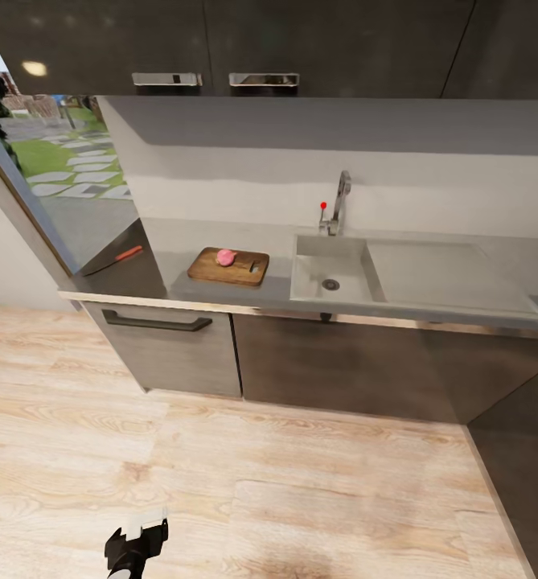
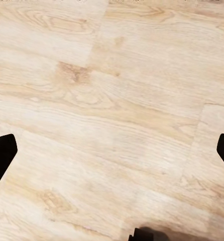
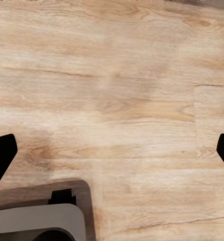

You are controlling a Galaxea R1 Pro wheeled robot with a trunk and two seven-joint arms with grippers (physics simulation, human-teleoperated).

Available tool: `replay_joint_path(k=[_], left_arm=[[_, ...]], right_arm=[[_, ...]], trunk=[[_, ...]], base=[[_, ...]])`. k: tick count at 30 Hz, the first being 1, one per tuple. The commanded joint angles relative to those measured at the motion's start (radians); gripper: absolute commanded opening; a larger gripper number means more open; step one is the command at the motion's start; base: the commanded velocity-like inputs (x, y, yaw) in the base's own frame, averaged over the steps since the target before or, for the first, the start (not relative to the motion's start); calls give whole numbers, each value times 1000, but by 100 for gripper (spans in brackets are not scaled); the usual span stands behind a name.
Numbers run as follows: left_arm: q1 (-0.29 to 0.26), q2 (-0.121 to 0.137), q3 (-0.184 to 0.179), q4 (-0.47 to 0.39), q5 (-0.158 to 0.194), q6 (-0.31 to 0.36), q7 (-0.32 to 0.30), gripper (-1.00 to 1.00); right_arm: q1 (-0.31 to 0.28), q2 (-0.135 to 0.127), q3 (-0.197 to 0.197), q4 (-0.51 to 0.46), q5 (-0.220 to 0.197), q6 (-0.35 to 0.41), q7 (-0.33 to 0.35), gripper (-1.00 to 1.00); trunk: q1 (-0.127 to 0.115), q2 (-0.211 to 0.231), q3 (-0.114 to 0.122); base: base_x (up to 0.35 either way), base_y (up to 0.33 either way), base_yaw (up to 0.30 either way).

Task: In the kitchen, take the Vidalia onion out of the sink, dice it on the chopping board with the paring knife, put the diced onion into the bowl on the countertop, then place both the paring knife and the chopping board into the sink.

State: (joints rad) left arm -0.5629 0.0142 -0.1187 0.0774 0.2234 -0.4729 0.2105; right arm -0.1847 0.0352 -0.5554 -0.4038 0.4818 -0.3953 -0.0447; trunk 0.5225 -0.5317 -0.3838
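Observation:
The chopping board (image 1: 240, 272) lies on the light-grey countertop (image 1: 180, 241), left of the sink (image 1: 309, 269). A small pink round Vidalia onion (image 1: 226, 257) rests on the board. The paring knife (image 1: 117, 259), red-handled with a dark blade, lies on the countertop's far left end. The sink basin holds nothing that I can see. The bowl is out of view. My left gripper (image 1: 136, 540) hangs low over the wooden floor, far from the counter. My left gripper (image 2: 112, 153) and right gripper (image 3: 112, 155) both stand open over bare floor, fingers wide apart, holding nothing.
A chrome faucet (image 1: 338, 201) with a red knob (image 1: 323, 205) stands behind the basin, and a flat draining surface (image 1: 437, 273) runs to its right. Dark cabinets (image 1: 317, 362) sit below, wall cabinets (image 1: 220, 48) above. Light wooden floor (image 1: 301, 498) lies between me and the counter.

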Motion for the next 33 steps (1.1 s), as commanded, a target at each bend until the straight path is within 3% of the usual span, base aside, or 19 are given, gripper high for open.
replay_joint_path(k=[1, 33], left_arm=[[-2, 0, -9, 4, 7, -6, 1, 100], [-2, -2, -9, 4, 7, -3, 3, 100]], right_arm=[[-1, 1, -6, 0, 11, -3, -3, 100], [-1, 0, -6, 9, 11, -4, -3, 100]], trunk=[[0, -1, 0], [0, -1, 50]], base=[[0, 0, 0], [0, 0, 0]])
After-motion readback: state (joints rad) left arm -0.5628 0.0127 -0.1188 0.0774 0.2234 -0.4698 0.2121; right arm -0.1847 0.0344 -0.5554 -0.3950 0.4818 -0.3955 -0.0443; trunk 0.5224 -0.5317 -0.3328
